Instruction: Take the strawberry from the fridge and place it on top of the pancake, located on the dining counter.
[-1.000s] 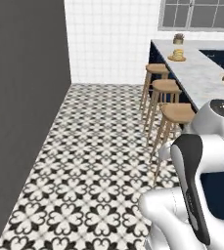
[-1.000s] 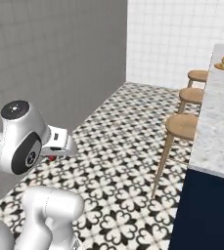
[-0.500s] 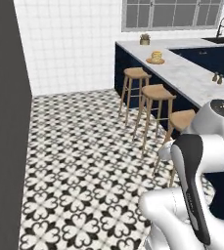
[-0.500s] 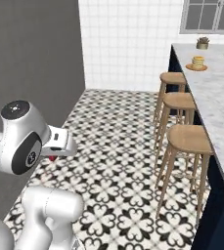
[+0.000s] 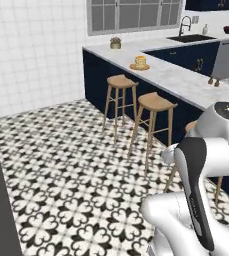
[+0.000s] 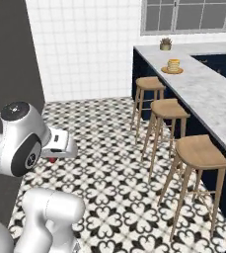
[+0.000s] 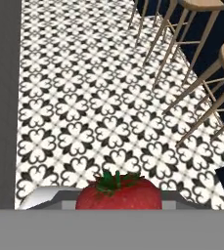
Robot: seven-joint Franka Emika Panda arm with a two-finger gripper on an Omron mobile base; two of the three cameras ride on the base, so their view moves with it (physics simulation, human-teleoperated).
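My gripper (image 7: 118, 207) was clamped on the strawberry (image 7: 118, 195); three wooden stools (image 6: 169, 109) lined the dining counter (image 6: 218, 94), pancake (image 6: 173, 65) far off.

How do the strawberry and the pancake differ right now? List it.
1. The strawberry is dark red with a green leafy cap; the pancake is a golden-tan stack.
2. The strawberry sits in the claw above the patterned floor; the pancake rests on a tan plate on the dining counter.
3. The strawberry is rounded; the pancake is a short flat-topped stack.
Both are food.
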